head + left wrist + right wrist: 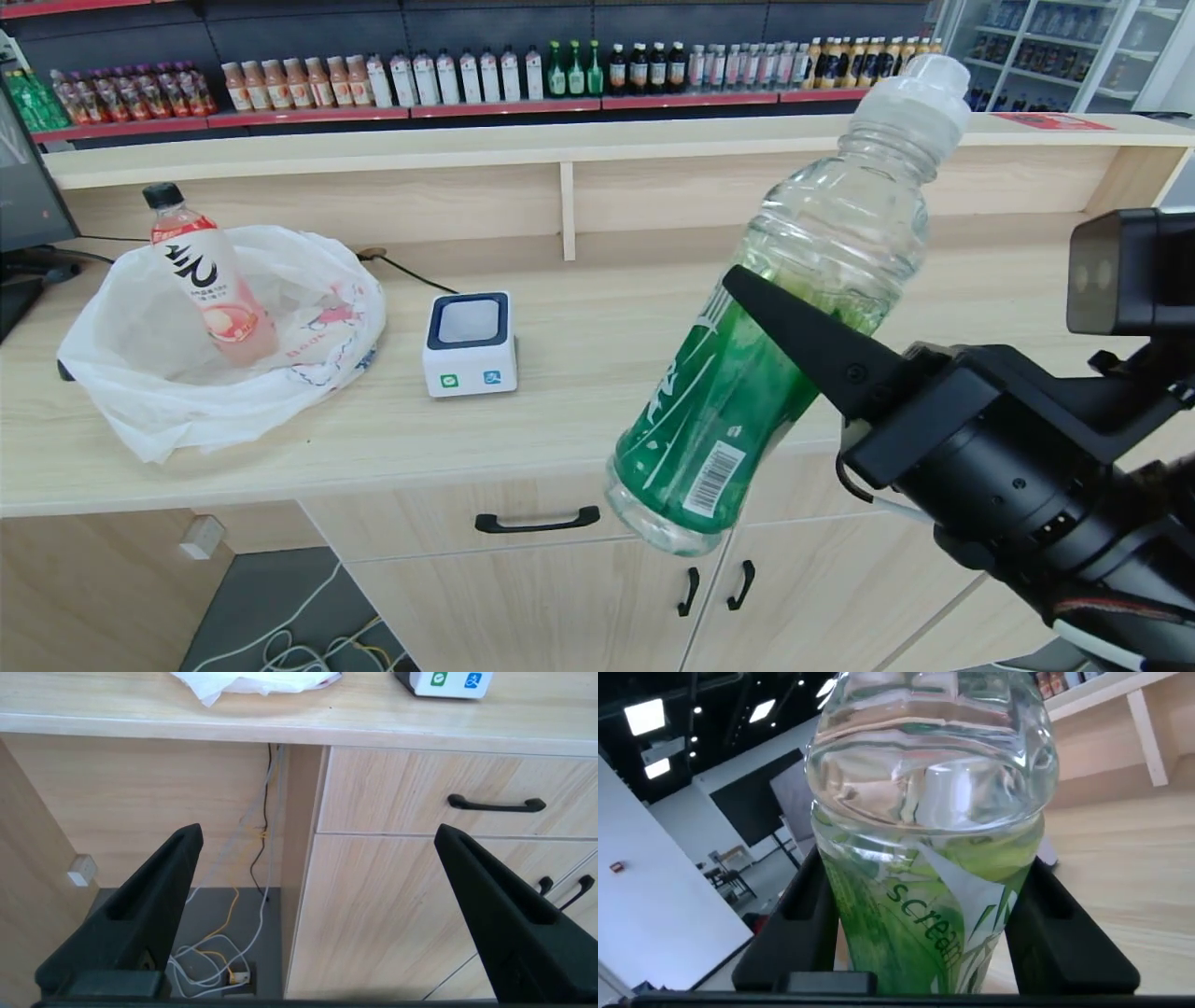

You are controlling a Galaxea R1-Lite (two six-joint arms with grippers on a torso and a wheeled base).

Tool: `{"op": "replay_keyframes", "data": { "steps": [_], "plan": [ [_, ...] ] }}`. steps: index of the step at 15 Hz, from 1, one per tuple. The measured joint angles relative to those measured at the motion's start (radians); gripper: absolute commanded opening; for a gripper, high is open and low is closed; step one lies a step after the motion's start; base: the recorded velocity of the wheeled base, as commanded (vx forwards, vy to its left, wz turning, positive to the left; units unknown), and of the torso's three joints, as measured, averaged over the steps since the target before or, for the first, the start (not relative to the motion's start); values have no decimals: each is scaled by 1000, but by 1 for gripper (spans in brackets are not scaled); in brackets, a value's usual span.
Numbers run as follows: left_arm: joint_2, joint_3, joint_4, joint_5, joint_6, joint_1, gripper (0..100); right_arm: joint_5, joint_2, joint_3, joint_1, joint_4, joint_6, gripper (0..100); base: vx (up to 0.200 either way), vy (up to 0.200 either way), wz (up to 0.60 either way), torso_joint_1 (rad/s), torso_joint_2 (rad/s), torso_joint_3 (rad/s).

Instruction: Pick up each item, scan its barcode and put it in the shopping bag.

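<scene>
My right gripper (794, 345) is shut on a clear bottle with a green label (747, 373), held tilted in the air in front of the counter, barcode facing down and outward. The same green-label bottle (934, 831) sits between the fingers in the right wrist view. A white barcode scanner (470, 343) stands on the wooden counter, left of the held bottle. Further left lies the white shopping bag (140, 373) with a pink drink bottle (213, 275) leaning inside it. My left gripper (318, 915) hangs open just above counter height, in front of the cabinet, holding nothing.
The wooden counter (579, 373) has a raised back shelf. A monitor (23, 187) stands at the far left. Drawers and doors with black handles (537, 521) lie below. Shelves of drinks (560, 70) line the back wall. Cables (224, 952) lie on the floor.
</scene>
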Motion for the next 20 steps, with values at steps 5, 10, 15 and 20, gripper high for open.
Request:
{"op": "replay_keyframes", "data": {
  "steps": [5, 10, 15, 20],
  "plan": [
    [0, 0, 0, 0, 0, 0, 100, -1, 34, -96, 8, 71, 49, 0, 0, 0, 0, 0, 0, 0],
    [0, 0, 0, 0, 0, 0, 100, -1, 14, -264, 33, 292, 85, 0, 0, 0, 0, 0, 0, 0],
    [0, 0, 0, 0, 0, 0, 100, -19, -11, -266, 56, 296, 82, 0, 0, 0, 0, 0, 0, 0],
    [0, 0, 0, 0, 0, 0, 100, -26, -16, -261, 63, 295, 86, 0, 0, 0, 0, 0, 0, 0]
  ]
}}
